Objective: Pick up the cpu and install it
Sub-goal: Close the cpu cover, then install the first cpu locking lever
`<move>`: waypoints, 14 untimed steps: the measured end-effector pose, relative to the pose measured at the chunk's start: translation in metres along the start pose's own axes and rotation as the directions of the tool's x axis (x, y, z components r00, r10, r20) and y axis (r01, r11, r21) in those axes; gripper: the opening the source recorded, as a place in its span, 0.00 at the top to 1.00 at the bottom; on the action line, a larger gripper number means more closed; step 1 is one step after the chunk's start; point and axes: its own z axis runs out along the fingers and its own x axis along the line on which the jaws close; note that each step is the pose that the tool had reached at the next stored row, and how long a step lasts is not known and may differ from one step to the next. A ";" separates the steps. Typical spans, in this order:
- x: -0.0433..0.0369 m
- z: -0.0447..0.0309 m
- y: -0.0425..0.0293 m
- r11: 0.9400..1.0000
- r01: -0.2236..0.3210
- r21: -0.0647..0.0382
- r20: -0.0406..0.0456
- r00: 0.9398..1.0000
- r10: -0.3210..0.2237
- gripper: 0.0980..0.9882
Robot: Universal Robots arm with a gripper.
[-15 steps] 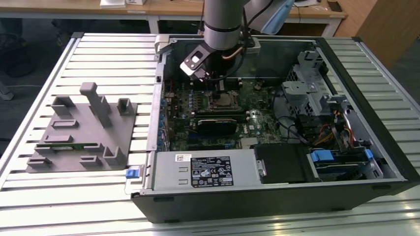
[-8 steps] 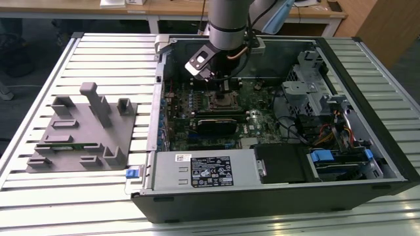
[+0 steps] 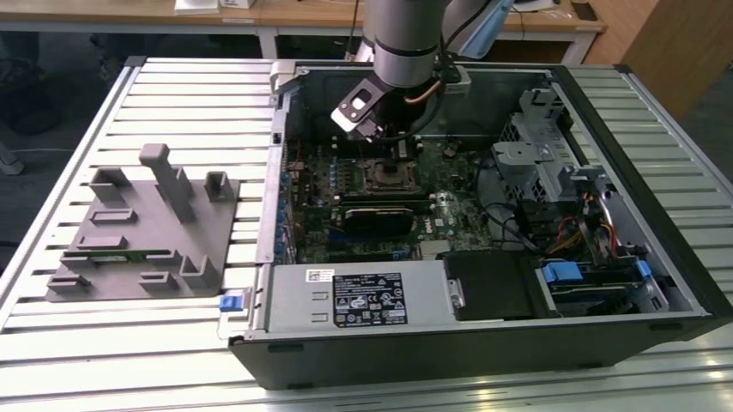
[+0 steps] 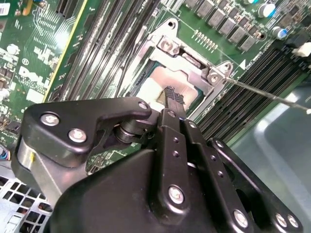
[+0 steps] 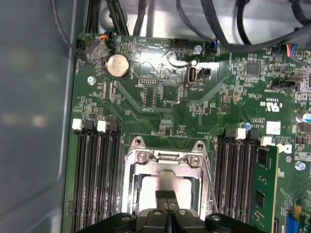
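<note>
Tool (image 5: 167, 195) closed over cpu (image 5: 146, 190) within socket frame (image 5: 165, 157), memory slots (image 5: 95, 174) flanking

The gripper (image 4: 170, 99) looks matt black, its plates dotted with bright steel screw heads (image 4: 176, 194). The cpu (image 5: 146, 191) shows a pale, satin-silver metal top inside a socket frame (image 5: 163, 156) of bare brushed metal. The motherboard (image 5: 170, 107) is glossy green laminate and carries a shiny metal coin cell (image 5: 118, 65). In the exterior view the worktop (image 3: 172, 94) is ribbed pale metal. At nine o'clock from the matt black case (image 3: 458, 360) lies a dull grey fixture (image 3: 137, 232) – plastic by its look.
</note>
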 end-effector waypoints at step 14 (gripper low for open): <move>-0.0001 -0.0014 0.0035 1.000 0.000 0.000 0.000 1.000 0.000 0.99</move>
